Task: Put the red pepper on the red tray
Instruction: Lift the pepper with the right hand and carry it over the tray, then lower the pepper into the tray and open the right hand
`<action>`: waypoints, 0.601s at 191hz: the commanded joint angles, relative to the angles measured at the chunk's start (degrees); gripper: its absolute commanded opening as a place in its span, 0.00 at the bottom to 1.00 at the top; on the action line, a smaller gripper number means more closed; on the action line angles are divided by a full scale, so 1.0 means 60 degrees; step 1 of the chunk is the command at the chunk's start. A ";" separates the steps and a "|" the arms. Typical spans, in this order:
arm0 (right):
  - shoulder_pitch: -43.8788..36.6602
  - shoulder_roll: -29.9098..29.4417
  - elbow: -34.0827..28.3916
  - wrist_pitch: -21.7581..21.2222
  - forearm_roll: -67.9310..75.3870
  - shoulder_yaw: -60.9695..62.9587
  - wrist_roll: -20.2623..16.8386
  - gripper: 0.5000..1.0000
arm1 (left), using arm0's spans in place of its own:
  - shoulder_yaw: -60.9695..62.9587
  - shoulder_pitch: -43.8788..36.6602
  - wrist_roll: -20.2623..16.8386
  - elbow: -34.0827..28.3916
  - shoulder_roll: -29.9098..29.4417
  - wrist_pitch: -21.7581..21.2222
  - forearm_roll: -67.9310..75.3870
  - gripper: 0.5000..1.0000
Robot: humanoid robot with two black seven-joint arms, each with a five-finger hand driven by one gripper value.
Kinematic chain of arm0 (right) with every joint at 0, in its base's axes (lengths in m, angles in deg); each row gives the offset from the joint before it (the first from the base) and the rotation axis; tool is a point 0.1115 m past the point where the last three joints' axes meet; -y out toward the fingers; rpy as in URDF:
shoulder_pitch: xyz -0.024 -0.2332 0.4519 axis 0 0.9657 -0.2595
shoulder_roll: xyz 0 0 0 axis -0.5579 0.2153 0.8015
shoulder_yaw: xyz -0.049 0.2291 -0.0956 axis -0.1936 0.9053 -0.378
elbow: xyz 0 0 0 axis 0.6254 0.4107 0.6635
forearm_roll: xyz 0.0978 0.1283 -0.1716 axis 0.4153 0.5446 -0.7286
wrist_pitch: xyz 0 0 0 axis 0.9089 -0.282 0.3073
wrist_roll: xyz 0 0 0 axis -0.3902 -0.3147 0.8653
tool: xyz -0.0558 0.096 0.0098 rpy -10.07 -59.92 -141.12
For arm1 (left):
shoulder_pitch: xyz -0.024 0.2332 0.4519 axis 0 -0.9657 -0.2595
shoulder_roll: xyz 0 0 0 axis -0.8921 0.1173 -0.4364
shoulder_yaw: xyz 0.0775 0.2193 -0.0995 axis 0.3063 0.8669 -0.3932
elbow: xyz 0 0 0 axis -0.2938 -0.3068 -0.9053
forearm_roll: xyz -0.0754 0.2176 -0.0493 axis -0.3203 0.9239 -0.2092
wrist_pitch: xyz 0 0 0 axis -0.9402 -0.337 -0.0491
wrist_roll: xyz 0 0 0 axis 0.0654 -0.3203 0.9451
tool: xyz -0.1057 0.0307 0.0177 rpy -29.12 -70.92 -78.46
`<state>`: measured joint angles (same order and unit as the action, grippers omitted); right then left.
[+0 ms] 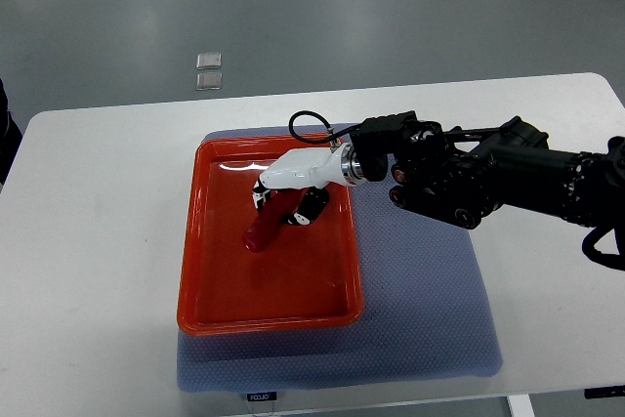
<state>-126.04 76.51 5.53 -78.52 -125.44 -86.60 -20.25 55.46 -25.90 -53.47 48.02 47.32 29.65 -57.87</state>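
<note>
A blue mat is lying nearest on the white bench, likely cushioning the red tray sitting on its left part. Farther in, the red pepper is resting inside the tray, its upper end sitting between the fingers of the right hand, which is reaching in from the right; whether they are gripping or releasing, I cannot tell.

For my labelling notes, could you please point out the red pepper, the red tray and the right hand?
red pepper [262, 234]: top view, lower end.
red tray [264, 319]: top view, near rim.
right hand [293, 204]: top view, middle.
</note>
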 commanded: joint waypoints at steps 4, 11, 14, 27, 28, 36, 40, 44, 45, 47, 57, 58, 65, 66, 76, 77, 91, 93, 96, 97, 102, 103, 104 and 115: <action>0.0115 0.0001 0.0020 0.0030 0.0015 0.0006 -0.0055 0.00 | -0.0001 -0.0001 0.0000 0.0000 0.0000 0.0000 0.0000 1.00; 0.0144 0.0001 0.0020 0.0016 0.0059 0.0006 -0.0055 0.15 | -0.0001 -0.0001 0.0000 0.0000 0.0000 0.0000 0.0000 1.00; 0.0144 0.0001 0.0020 0.0016 0.0073 0.0006 -0.0055 0.22 | -0.0001 -0.0001 0.0000 0.0000 0.0000 0.0000 0.0000 1.00; 0.0218 0.0001 0.0020 0.0030 0.0147 0.0065 -0.0055 0.50 | -0.0001 0.0014 0.0000 0.0000 0.0000 0.0000 0.0000 1.00; 0.0218 0.0001 0.0020 0.0030 0.0161 0.0079 -0.0055 0.54 | -0.0001 -0.0001 0.0000 0.0000 0.0000 0.0000 0.0000 1.00; 0.0218 0.0001 0.0020 0.0030 0.0205 0.0109 -0.0055 0.66 | -0.0001 -0.0001 0.0000 0.0000 0.0000 0.0000 0.0000 1.00; 0.0218 0.0001 0.0020 0.0030 0.0234 0.0138 -0.0055 0.70 | 0.0000 -0.0001 0.0000 0.0000 0.0000 0.0000 0.0000 1.00; 0.0218 0.0001 0.0020 0.0030 0.0249 0.0152 -0.0055 0.72 | -0.0001 -0.0001 0.0000 0.0000 0.0000 0.0000 0.0000 1.00; 0.0218 0.0001 0.0020 0.0030 0.0249 0.0153 -0.0055 0.72 | -0.0001 -0.0001 0.0000 0.0000 0.0000 0.0000 0.0000 1.00; 0.0218 0.0001 0.0020 0.0030 0.0264 0.0153 -0.0055 0.72 | -0.0001 0.0014 0.0000 0.0000 0.0000 0.0000 0.0000 1.00; 0.0218 0.0001 0.0020 0.0030 0.0337 0.0167 -0.0055 0.75 | -0.0001 -0.0001 0.0000 0.0000 0.0000 0.0000 0.0000 1.00; 0.0218 0.0001 0.0020 0.0030 0.0366 0.0167 -0.0055 0.77 | -0.0001 -0.0001 0.0000 0.0000 0.0000 0.0000 0.0000 1.00; 0.0218 0.0001 0.0020 0.0030 0.0469 0.0182 -0.0041 0.79 | -0.0001 0.0014 0.0000 0.0000 0.0000 0.0000 0.0000 1.00; 0.0203 0.0001 0.0020 0.0030 0.0498 0.0196 -0.0041 0.79 | -0.0001 -0.0001 0.0000 0.0000 0.0000 0.0000 0.0000 1.00; 0.0188 0.0001 0.0020 -0.0014 0.0689 0.0387 -0.0041 0.79 | -0.0001 -0.0001 0.0000 0.0000 0.0000 0.0000 0.0000 1.00; 0.0188 0.0001 0.0020 -0.0028 0.0761 0.0474 -0.0041 0.79 | -0.0001 -0.0001 0.0000 0.0000 0.0000 0.0000 0.0000 1.00; 0.0174 0.0074 0.0005 -0.0189 0.1274 0.1104 -0.0041 0.79 | -0.0001 -0.0001 0.0000 0.0000 0.0000 0.0000 0.0000 1.00; 0.0174 0.0132 0.0005 -0.0218 0.1362 0.1206 -0.0041 0.79 | -0.0001 -0.0001 0.0000 0.0000 0.0000 0.0000 0.0000 1.00; 0.0174 0.0177 0.0005 -0.0263 0.1450 0.1295 -0.0041 0.79 | -0.0001 -0.0001 0.0000 0.0000 0.0000 0.0000 0.0000 1.00; 0.0188 0.0235 0.0005 -0.0306 0.1537 0.1397 -0.0055 0.79 | -0.0001 -0.0001 0.0000 0.0000 0.0000 0.0000 0.0000 1.00; 0.0188 0.0323 -0.0009 -0.0424 0.1729 0.1588 -0.0055 0.80 | -0.0001 0.0014 0.0000 0.0000 0.0000 0.0000 0.0000 1.00; 0.0203 0.0352 0.0005 -0.0482 0.1830 0.1675 -0.0055 0.80 | -0.0001 -0.0001 0.0000 0.0000 0.0000 0.0000 0.0000 1.00; 0.0203 0.0353 0.0005 -0.0482 0.1831 0.1676 -0.0055 0.80 | -0.0001 -0.0001 0.0000 0.0000 0.0000 0.0000 0.0000 1.00; 0.0218 0.0543 -0.0009 -0.0805 0.2403 0.2145 -0.0070 0.80 | -0.0001 -0.0001 0.0000 0.0000 0.0000 0.0000 0.0000 1.00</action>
<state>-124.92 77.88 5.58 -80.51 -116.30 -78.53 -20.52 55.46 -25.89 -53.47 48.02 47.32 29.65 -57.87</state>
